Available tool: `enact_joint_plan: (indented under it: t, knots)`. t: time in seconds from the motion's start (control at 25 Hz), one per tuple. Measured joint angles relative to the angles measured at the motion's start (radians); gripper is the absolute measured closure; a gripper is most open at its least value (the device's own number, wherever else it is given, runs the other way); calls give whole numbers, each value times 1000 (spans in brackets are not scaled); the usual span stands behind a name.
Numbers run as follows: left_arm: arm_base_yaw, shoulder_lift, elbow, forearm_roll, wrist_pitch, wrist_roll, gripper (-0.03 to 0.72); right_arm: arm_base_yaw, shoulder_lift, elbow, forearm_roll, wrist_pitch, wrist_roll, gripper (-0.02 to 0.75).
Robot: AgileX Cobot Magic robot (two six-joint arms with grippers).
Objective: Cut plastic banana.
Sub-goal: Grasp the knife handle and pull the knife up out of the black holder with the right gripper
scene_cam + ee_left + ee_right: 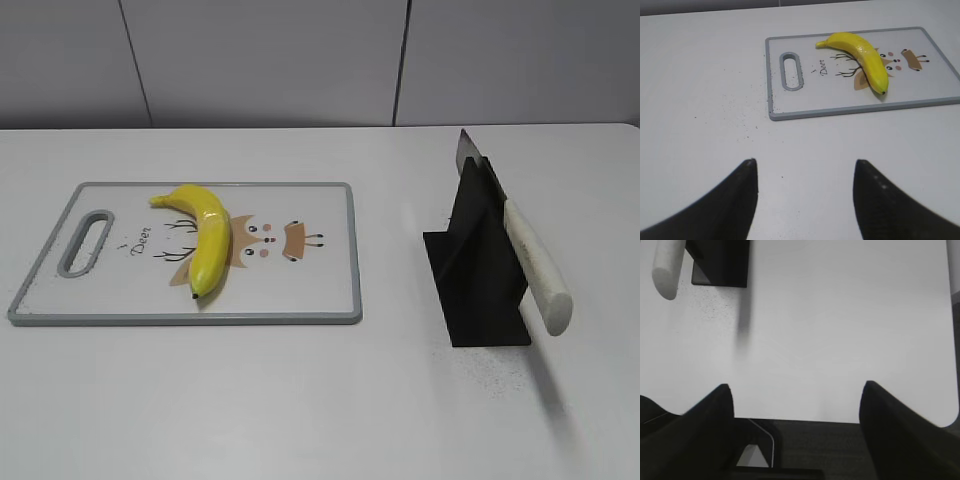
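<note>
While the plastic banana (204, 236) lies on the cutting board (320, 290), both grippers hover over the tabletop (300, 400). Left gripper (805, 172) and right gripper (796, 395) fingers are spread apart, empty. The knife (535, 270) rests in its black stand (478, 280).

A white surface (300, 400) carries two things directly. Toward its left side lies a white cutting board (300, 290) with a grey rim and a handle slot at its left end, flat, with its long side parallel to the near edge. Toward the right side, well apart from the board, stands a black knife stand (478, 275). Fine dark specks dot the surface left of the board and in front of the stand. In the right wrist view the surface's near right corner is rounded
</note>
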Motion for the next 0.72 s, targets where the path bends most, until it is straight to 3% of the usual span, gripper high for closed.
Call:
enact_joint_plan:
  t: [0.24,0.72]
  knots:
    - [0,0,0,0,0,0,99,9,179,-74,95,17,20,146]
    - [0,0,0,0,0,0,99,195,497,-236,107,13,77,146]
